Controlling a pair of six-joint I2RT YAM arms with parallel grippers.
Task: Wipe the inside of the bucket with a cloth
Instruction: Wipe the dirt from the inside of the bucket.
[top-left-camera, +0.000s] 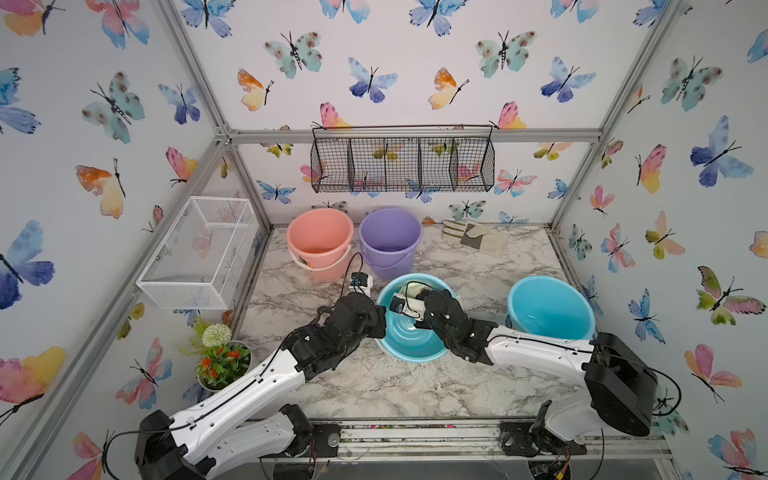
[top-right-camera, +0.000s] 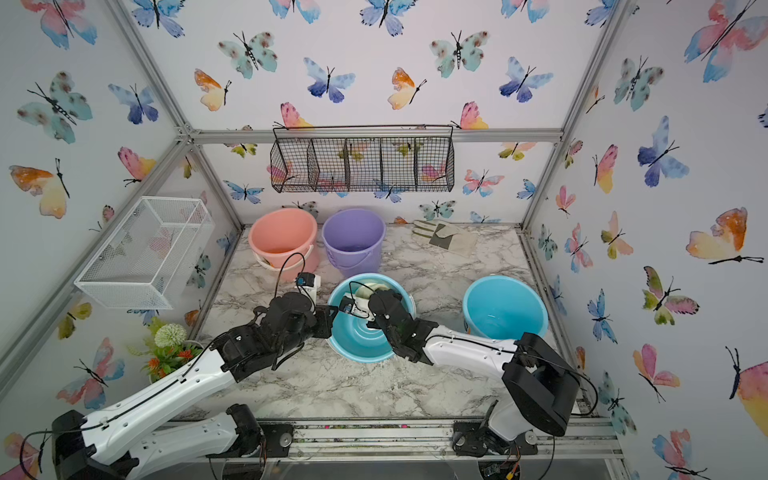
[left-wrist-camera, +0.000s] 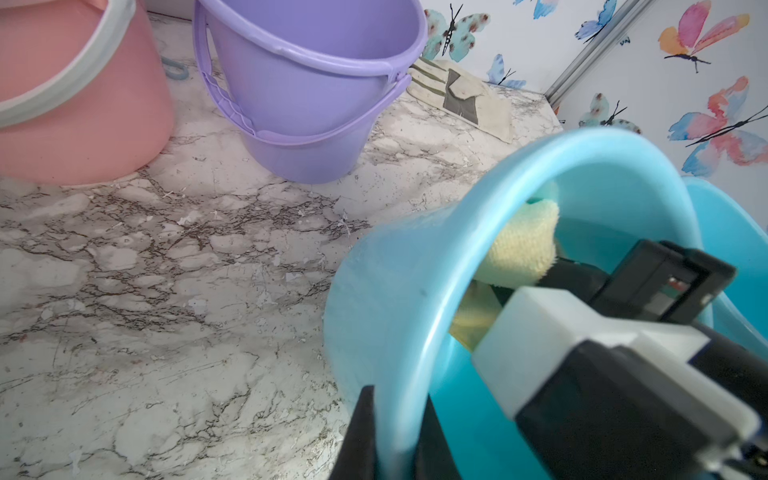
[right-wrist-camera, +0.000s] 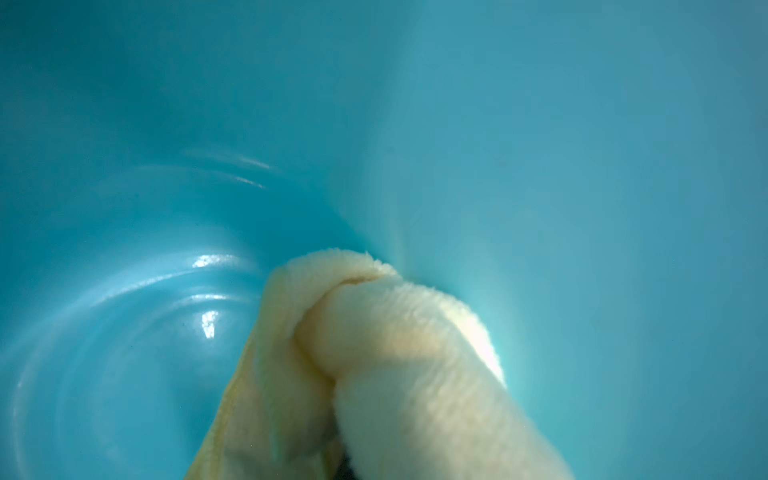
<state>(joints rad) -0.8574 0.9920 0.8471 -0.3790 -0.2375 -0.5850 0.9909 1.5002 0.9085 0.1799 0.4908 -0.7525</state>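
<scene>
The tilted light blue plastic bucket (top-left-camera: 405, 340) sits mid-way on the marble-patterned desk (top-left-camera: 374, 386). The left gripper (top-left-camera: 379, 321) is clamped on its rim at 9 o'clock. Inside, the right gripper (left-wrist-camera: 569, 272) clenches the pale yellow terry cloth (right-wrist-camera: 395, 353) against the inner wall near 12 o'clock.

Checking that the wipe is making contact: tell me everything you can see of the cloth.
The cloth is pale yellow, fluffy terry, bunched into a thick rolled wad. It sits inside the middle blue bucket, its tip pressed against the inner wall near the rim. The right gripper holds its other end.
</scene>
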